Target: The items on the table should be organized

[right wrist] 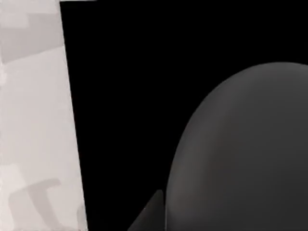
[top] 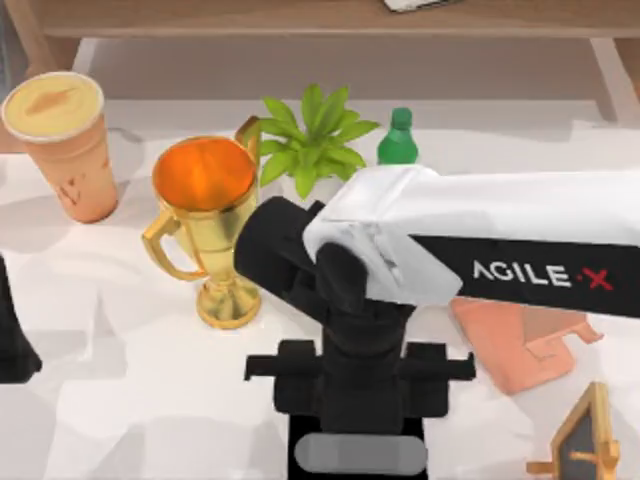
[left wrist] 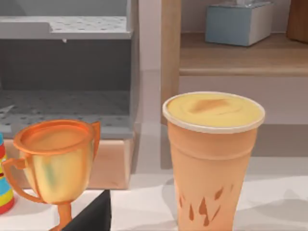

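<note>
The tall peach cup (top: 62, 140) with a cream lid stands on the white table (top: 130, 400) at the back left, and it is close and upright in the left wrist view (left wrist: 211, 159). My right arm reaches in from the right. Its gripper (top: 358, 420) points straight down over a black mat (top: 300, 450) at the front centre. A grey rounded shape (top: 360, 455) lies on that mat right under it. The right wrist view has the dark grey mouse (right wrist: 240, 154) very near on the black mat (right wrist: 125, 96). My left arm (top: 12, 345) is parked at the left edge.
A gold trophy (top: 205, 220) stands just left of my right arm, with a potted plant (top: 310, 145) and a green bottle (top: 398, 135) behind. A peach flat object (top: 520, 350) and a small wooden stand (top: 585, 440) lie at the right. A wooden shelf (top: 300, 20) runs along the back.
</note>
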